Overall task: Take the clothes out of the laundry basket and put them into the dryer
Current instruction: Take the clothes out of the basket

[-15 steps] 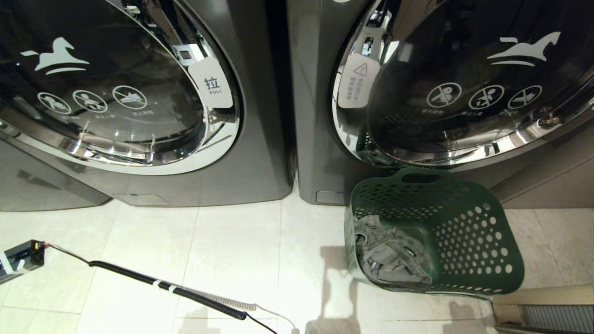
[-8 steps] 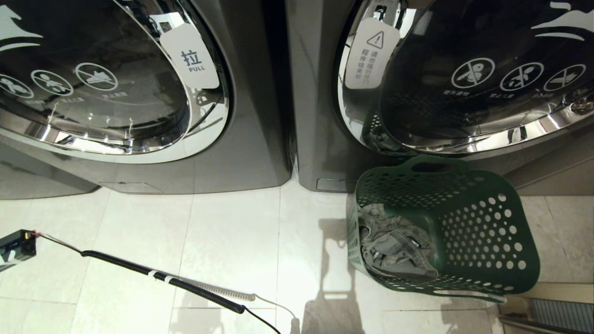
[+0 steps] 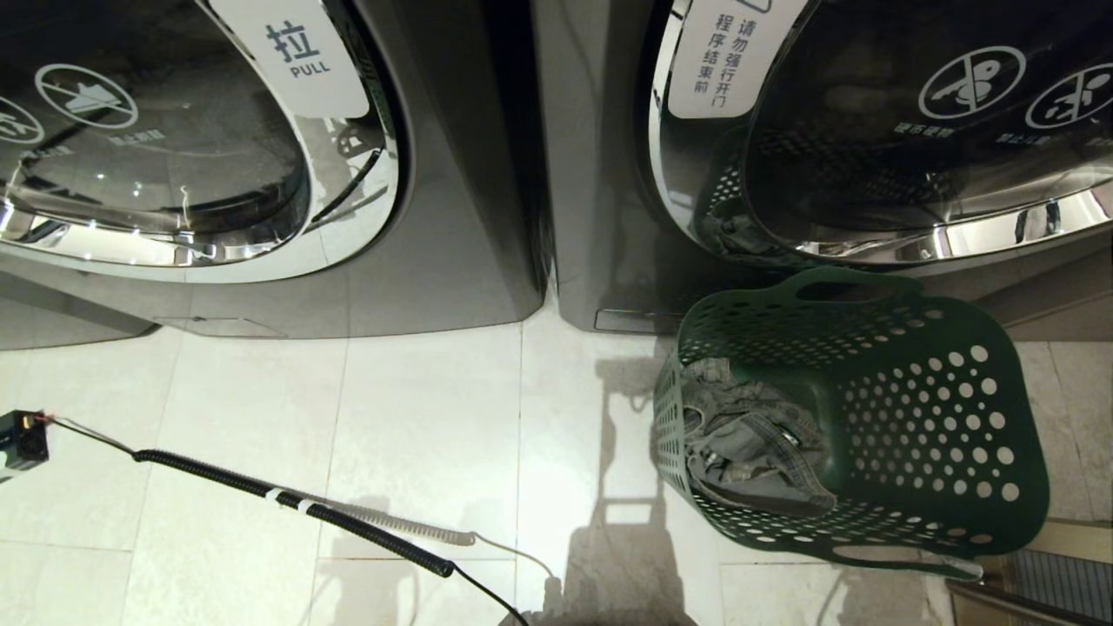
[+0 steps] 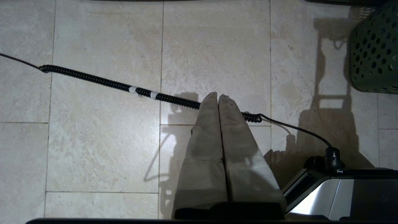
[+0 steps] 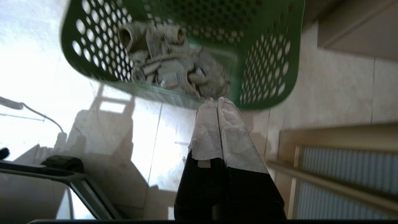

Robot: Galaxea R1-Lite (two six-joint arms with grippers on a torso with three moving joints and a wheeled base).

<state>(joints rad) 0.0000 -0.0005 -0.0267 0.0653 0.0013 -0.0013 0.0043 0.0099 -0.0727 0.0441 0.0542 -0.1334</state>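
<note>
A dark green perforated laundry basket (image 3: 913,417) stands on the tiled floor against the right-hand machine (image 3: 600,217). Crumpled grey clothes (image 3: 748,443) lie inside it. Two dark front-loading machines stand side by side, and I cannot tell which is the dryer. Neither gripper shows in the head view. In the right wrist view my right gripper (image 5: 216,99) is shut and empty, hanging just short of the basket (image 5: 267,62) and the clothes (image 5: 174,68). My left gripper (image 4: 217,95) is shut and empty over the floor, with the basket (image 4: 376,56) off to one side.
A coiled black cable (image 3: 296,509) runs across the floor from a small black box (image 3: 22,439) toward my base (image 4: 342,193). The left machine (image 3: 435,217) stands beside the right one. A low grille (image 3: 1043,578) sits at the floor's right edge, next to the basket.
The whole head view has shifted: the machine doors have slid up the picture and the basket looks larger and nearer, so the camera has moved. The things on the floor have stayed put.
</note>
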